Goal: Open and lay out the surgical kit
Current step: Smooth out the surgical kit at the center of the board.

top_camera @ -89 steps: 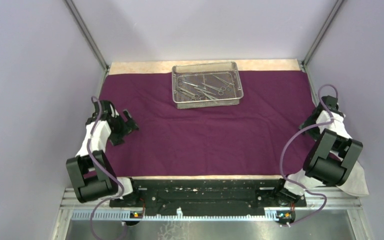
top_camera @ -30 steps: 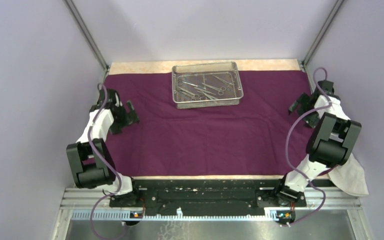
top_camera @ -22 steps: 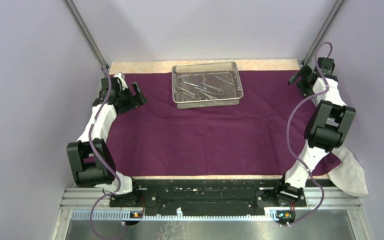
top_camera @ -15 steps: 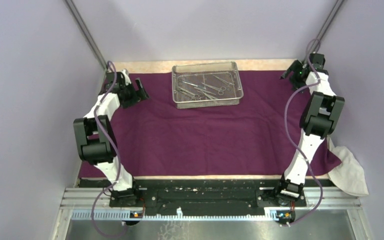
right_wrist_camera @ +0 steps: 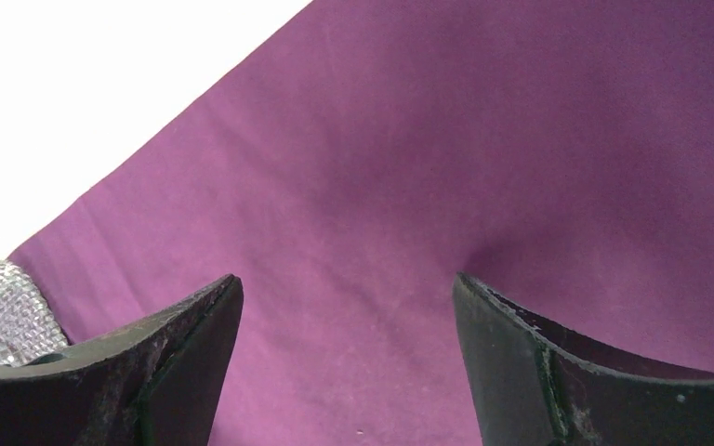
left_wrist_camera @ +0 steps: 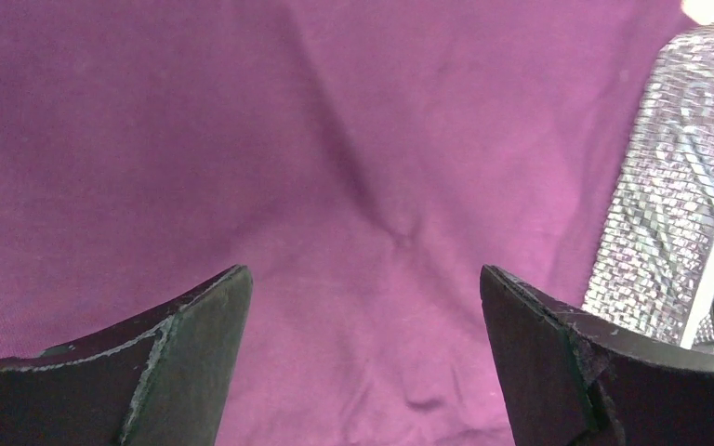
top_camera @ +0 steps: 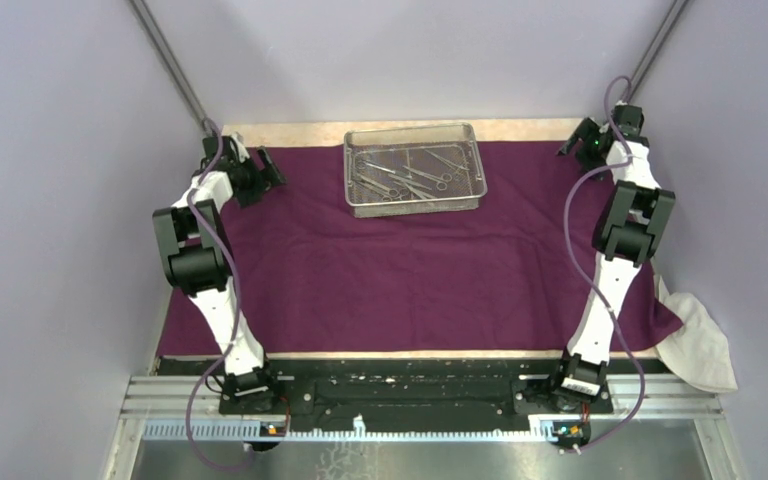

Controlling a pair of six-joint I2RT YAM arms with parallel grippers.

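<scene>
Small booth, closed in on three sides by pale lavender walls (top_camera: 410, 60), with slanted metal posts (top_camera: 165, 62) running up from the far corners. Tan tabletop (top_camera: 280, 134), bare only in a thin strip along the upper edge and another along the lower edge, just above the black base rail (top_camera: 410, 385). Nearly everything between covered by the dark purple cloth wrap (top_camera: 410, 265), opened out flat, faintly creased.

At upper centre, resting on the cloth near its far edge, the silver wire-mesh tray (top_camera: 412, 207), long side across the frame. Inside it, the steel instruments (top_camera: 405, 176), loosely crossed over one another; exact count not clear. At lower right, beside the corner of the purple cloth, a crumpled white cloth (top_camera: 702, 348).

At upper left, the left gripper (top_camera: 266, 176), over the far left part of the cloth, left of the tray and apart from it. Jaws spread wide, nothing between them; in the wrist view, dark fingers (left_wrist_camera: 195, 344) framing bare purple fabric, mesh at the right edge.

At upper right, the right gripper (top_camera: 577, 146), over the far right corner of the cloth. Jaws also wide and empty; in its wrist view, fingers (right_wrist_camera: 521, 353) framing purple fabric with a small pucker, a washed-out white area at upper left, a scrap of mesh at lower left.
</scene>
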